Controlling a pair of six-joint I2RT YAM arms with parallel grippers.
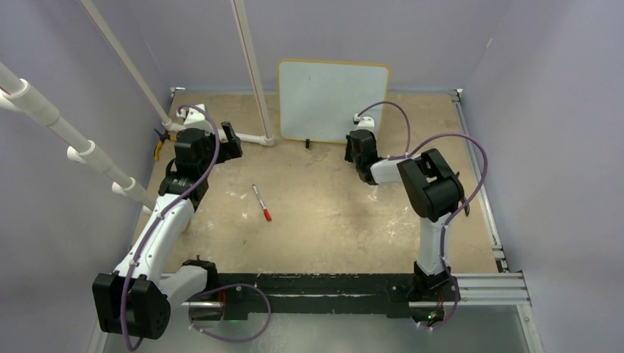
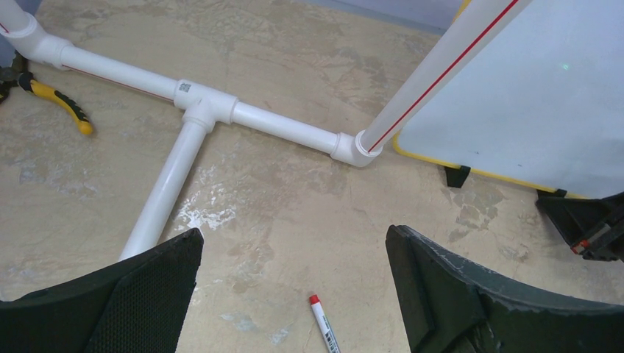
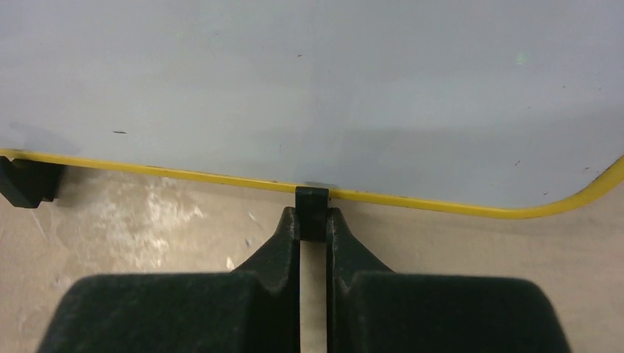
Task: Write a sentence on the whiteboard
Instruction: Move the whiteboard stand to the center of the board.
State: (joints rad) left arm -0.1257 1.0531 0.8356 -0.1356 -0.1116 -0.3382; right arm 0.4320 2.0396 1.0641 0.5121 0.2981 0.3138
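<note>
The whiteboard (image 1: 332,99) stands upright at the back of the table, white with a thin yellow frame. The sentence is out of view: the board's face (image 3: 309,95) is bare apart from a few specks. My right gripper (image 3: 313,220) is shut on the board's right black foot (image 3: 312,200), low at the table; the other foot (image 3: 26,182) sits to the left. A red-capped marker (image 1: 260,202) lies loose mid-table. My left gripper (image 2: 294,239) hangs open above the table just behind the marker (image 2: 324,327), holding nothing.
A white PVC pipe frame (image 1: 250,73) rises left of the board, and its base tubes (image 2: 257,118) lie on the table. Yellow-handled pliers (image 2: 62,103) lie at the far left. Purple walls enclose the table, with a metal rail (image 1: 478,283) along the near edge.
</note>
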